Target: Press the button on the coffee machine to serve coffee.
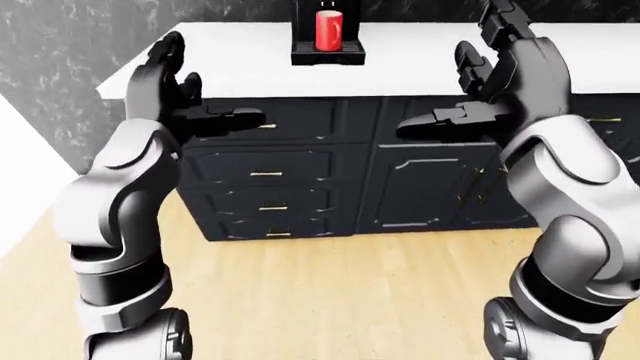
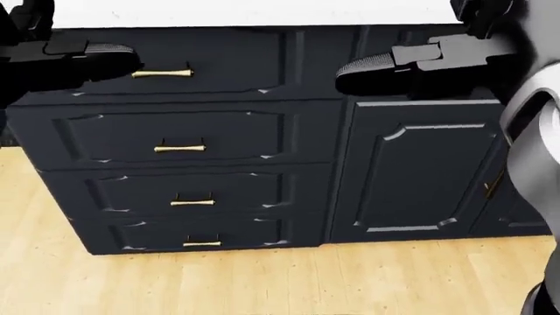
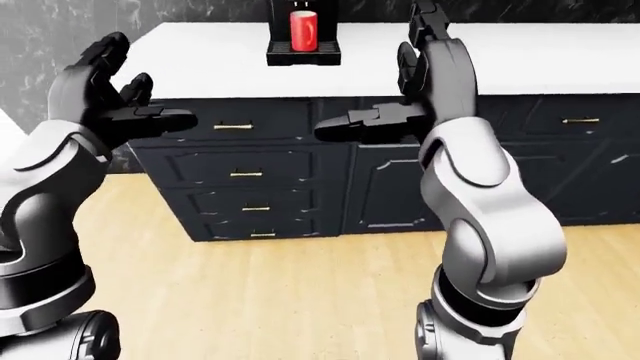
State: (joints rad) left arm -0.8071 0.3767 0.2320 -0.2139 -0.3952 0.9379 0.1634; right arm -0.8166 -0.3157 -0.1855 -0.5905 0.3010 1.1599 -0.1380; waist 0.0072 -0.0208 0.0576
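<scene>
Approach is our step: black coffee machine [image 1: 327,34] with red cup [image 1: 328,30] sits at twelve o'clock on white desk [image 1: 420,64]; left hand [image 1: 165,79] and right hand [image 1: 505,64] released; we must step closer.

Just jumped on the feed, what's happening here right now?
The humanoid stands on the wood floor short of a dark cabinet run with a white countertop. The coffee machine sits at the top of the left-eye view with a red cup on its tray. The left robot hand and right robot hand are raised, open and empty, touching nothing. The button is not yet pressed.
</scene>
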